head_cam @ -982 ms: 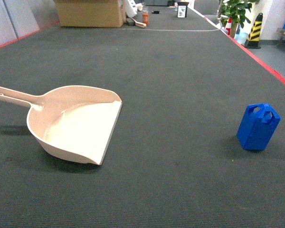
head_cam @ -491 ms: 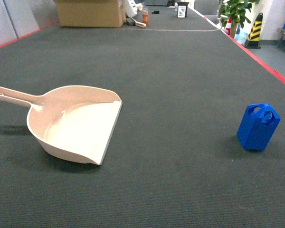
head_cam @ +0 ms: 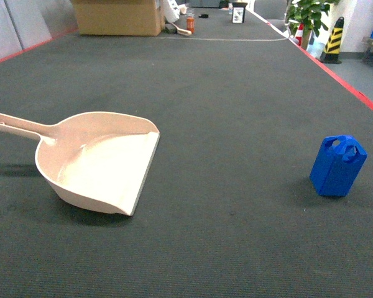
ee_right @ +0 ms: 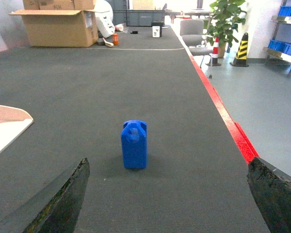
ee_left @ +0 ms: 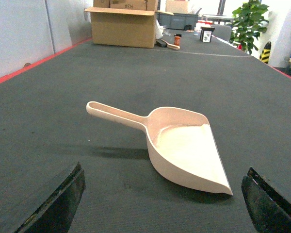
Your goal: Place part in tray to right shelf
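Both grippers are sitting low over the dark grey carpet (head_cam: pixel 236 124), neither touching anything. Left gripper (ee_left: pixel 165 204) is showing only its two black fingertips (ee_left: pixel 58 204) at the bottom corners of the left wrist view, spread wide, nothing between them. Right gripper (ee_right: pixel 167 201) is doing the same in the right wrist view: worn black fingertips (ee_right: pixel 63 199) at the bottom corners, jaws wide apart, empty. Neither gripper is showing in the head view. The tray (head_cam: pixel 99 164) is lying flat on the carpet at the left of the head view, just ahead of the left gripper, with its flat front edge facing right and toward the camera and its long handle running off the left edge of the frame; inside is bare. The part (head_cam: pixel 337 166) is standing upright on the carpet at the right, well apart from the tray, handle loops up, directly ahead of the right gripper and roughly centred between its fingers. A red floor stripe (ee_right: pixel 223 111) is running along the carpet's right edge just beyond the part. Far back, a cardboard box (head_cam: pixel 118 15) is sitting on the carpet, with a potted plant (head_cam: pixel 309 15) and a black-yellow striped post (head_cam: pixel 333 37) off to the right. Blue crates (ee_right: pixel 287 10) on a rack are showing at the far right edge of the right wrist view.
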You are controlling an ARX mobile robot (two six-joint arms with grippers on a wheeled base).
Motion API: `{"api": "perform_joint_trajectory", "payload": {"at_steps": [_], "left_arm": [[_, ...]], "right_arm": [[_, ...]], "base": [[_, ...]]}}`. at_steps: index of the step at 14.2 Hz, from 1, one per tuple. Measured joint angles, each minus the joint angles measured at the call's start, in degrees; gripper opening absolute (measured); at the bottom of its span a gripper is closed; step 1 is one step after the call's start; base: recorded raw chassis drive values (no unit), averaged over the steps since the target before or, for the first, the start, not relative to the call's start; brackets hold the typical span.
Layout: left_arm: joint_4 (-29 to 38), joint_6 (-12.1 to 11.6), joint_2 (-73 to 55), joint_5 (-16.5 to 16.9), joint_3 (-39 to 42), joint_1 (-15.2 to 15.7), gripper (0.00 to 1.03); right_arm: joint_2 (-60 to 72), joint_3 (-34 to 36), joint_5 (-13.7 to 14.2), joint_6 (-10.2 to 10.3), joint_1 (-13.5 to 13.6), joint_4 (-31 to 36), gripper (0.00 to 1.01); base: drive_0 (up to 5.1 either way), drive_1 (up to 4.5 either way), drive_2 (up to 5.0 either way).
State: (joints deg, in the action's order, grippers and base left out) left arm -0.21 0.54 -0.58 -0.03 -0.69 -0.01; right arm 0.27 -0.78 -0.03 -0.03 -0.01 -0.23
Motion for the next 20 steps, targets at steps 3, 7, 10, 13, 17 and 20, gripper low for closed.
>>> {"api": "perform_joint_trajectory", "payload": {"at_steps": [3, 7, 10, 13, 17, 20], "left_arm": [[0.0, 0.0, 0.0, 0.0, 0.0, 0.0, 0.98], [0.0, 0.0, 0.0, 0.0, 0.0, 0.0, 0.98], [-3.3, 1.4, -2.1, -2.0, -0.8, -0.5, 0.98], [10.4, 15.3, -18.8, 8.2, -2.6, 6.8, 0.98], [42.8, 37.3, -55.9, 16.3, -7.0, 13.4, 0.98], [56.3, 44.4, -74.3, 17.9, -12.7, 13.9, 0.98]], "right_arm": [[0.0, 0.0, 0.0, 0.0, 0.0, 0.0, 0.98], [0.0, 0.0, 0.0, 0.0, 0.0, 0.0, 0.98], [0.0, 0.0, 0.0, 0.0, 0.0, 0.0, 0.98], [0.0, 0.0, 0.0, 0.0, 0.0, 0.0, 0.98], [0.0, 0.0, 0.0, 0.0, 0.0, 0.0, 0.98], [0.0, 0.0, 0.0, 0.0, 0.0, 0.0, 0.98]], "base": [[0.0, 0.0, 0.0], [0.0, 0.0, 0.0], [0.0, 0.0, 0.0], [0.0, 0.0, 0.0], [0.0, 0.0, 0.0], [0.0, 0.0, 0.0]]}}
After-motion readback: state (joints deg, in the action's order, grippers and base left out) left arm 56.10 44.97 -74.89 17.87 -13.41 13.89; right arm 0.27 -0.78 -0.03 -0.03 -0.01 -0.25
